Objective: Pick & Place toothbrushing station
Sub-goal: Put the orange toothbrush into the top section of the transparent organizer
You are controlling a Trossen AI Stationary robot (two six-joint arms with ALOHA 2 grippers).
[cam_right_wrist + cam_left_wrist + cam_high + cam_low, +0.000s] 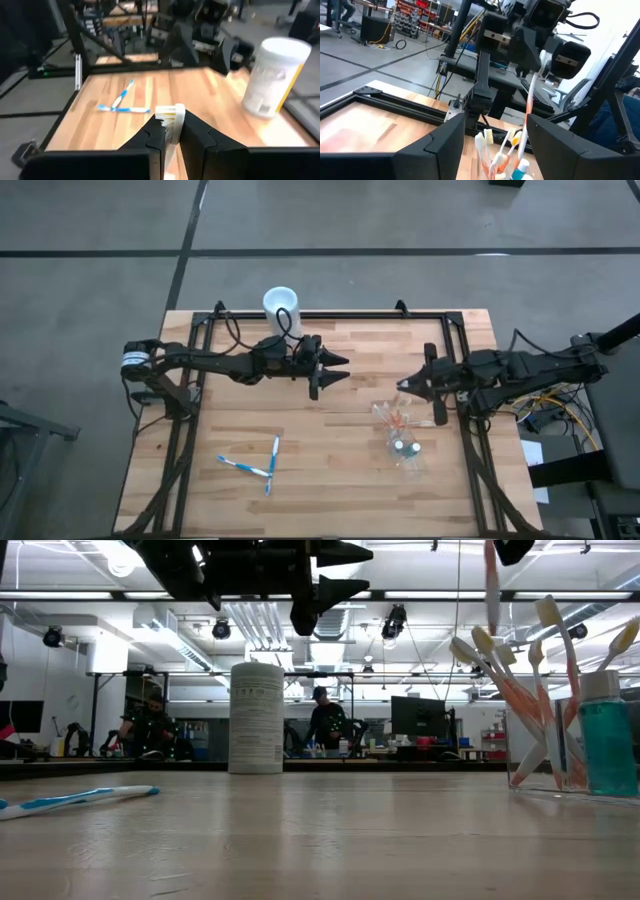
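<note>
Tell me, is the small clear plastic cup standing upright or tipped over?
Upright: in the low view the small clear plastic cup stands on its base, orange-and-white toothbrushes leaning out of its top.

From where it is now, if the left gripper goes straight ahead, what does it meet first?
Probably the orange-and-white toothbrush hanging from the right gripper, above the clear cup. The left gripper is open and points across the table at it. Depth is unclear.

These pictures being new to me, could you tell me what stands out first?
The right claw, raised over the table's right side, is shut on an orange-and-white toothbrush above the clear cup of brushes. Two blue-and-white toothbrushes lie crossed near the front left, and the left claw waits open mid-table.
</note>
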